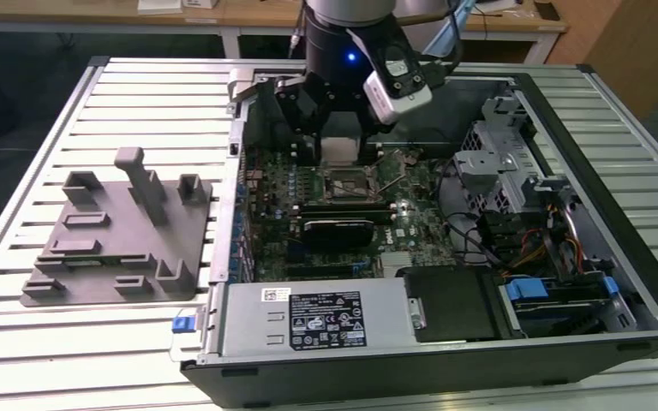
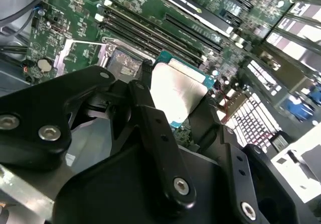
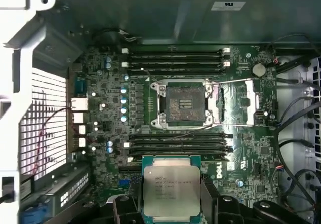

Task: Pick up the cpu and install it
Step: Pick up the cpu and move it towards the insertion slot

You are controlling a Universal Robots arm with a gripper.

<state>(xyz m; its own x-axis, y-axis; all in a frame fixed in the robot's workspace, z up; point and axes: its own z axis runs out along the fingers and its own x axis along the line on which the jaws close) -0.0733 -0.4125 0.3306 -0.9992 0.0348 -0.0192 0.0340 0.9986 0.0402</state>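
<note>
Silver flat square cpu (image 3: 170, 190) pinched in black gripper (image 3: 169, 209)

The exterior view looked down at a slant from a raised spot, far enough back to take in the slatted table (image 1: 146, 94) and the whole open computer case (image 1: 637, 257). The first wrist view faced straight down onto the motherboard (image 3: 100, 108), with the socket (image 3: 182, 105) central. The second wrist view sat very close, peering obliquely along the gripper (image 2: 173, 91). All three shared the cpu (image 3: 170, 194) and the socket area.
</note>
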